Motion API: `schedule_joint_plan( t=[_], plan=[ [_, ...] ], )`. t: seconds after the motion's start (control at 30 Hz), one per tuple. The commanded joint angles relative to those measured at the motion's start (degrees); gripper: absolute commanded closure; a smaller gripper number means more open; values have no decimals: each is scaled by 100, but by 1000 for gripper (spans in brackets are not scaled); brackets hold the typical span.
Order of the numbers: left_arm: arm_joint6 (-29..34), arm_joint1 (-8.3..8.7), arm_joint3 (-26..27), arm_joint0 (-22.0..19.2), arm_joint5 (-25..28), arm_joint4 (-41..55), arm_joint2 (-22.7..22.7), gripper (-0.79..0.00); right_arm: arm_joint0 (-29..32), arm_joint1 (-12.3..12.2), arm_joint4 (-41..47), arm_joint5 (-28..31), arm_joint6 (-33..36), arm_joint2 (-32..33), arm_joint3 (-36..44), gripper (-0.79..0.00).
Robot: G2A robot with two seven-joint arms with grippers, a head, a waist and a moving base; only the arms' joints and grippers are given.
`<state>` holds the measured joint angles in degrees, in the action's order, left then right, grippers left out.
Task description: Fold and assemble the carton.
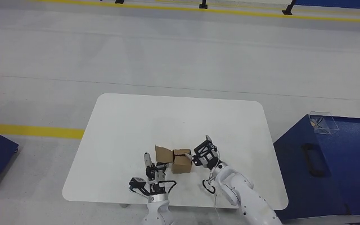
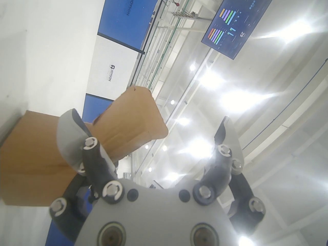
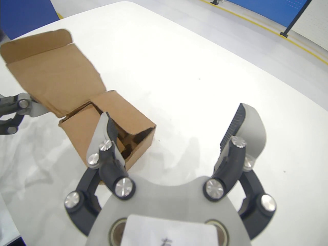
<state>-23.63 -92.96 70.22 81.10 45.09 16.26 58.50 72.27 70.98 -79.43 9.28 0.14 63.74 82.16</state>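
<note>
A small brown carton point(image 1: 181, 161) lies on the white table point(image 1: 169, 118) near its front edge, with its lid flap point(image 3: 51, 70) raised and one end open point(image 3: 133, 139). My right gripper point(image 3: 174, 124) is open at the carton's open end, one finger point(image 3: 106, 129) over the opening, the other above bare table. My left gripper point(image 2: 148, 134) is open too, on the carton's other side, with one finger point(image 2: 71, 134) against the cardboard point(image 2: 33, 154) under the raised flap point(image 2: 133, 121). In the top view the left gripper point(image 1: 153, 167) and right gripper point(image 1: 203, 151) flank the carton.
A blue cabinet point(image 1: 320, 163) stands right of the table, with a clear plastic container point(image 1: 323, 121) on top. The table's back and left parts are bare. Yellow floor lines run behind and to the left.
</note>
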Motion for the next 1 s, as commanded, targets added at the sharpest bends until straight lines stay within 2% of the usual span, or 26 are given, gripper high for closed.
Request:
schedule_joint_plan(
  t=[0.0,0.1,0.2,0.43,0.53,0.77,0.97],
  plan=[
    [2,-16,23,22,10,-102,-27,-785,109,-40,163,154,-10,228,100,-785],
    [-65,-40,52,32,38,-246,-15,-785,189,-85,275,327,110,456,155,-785],
    [-159,-60,59,28,8,-410,23,-785,139,-75,260,395,206,408,91,-785],
    [-109,-112,108,74,6,-656,-39,-785,-150,22,381,-107,228,273,-351,-785],
    [-19,-138,131,81,20,-732,-112,-785,-256,43,550,-106,351,297,-519,-785],
    [117,-208,-81,-92,-542,-1039,-278,-785,-493,88,375,73,715,79,-835,-785],
    [258,-214,81,-31,-600,-807,-176,-785,-547,108,432,297,728,25,-893,-785]
  ],
)
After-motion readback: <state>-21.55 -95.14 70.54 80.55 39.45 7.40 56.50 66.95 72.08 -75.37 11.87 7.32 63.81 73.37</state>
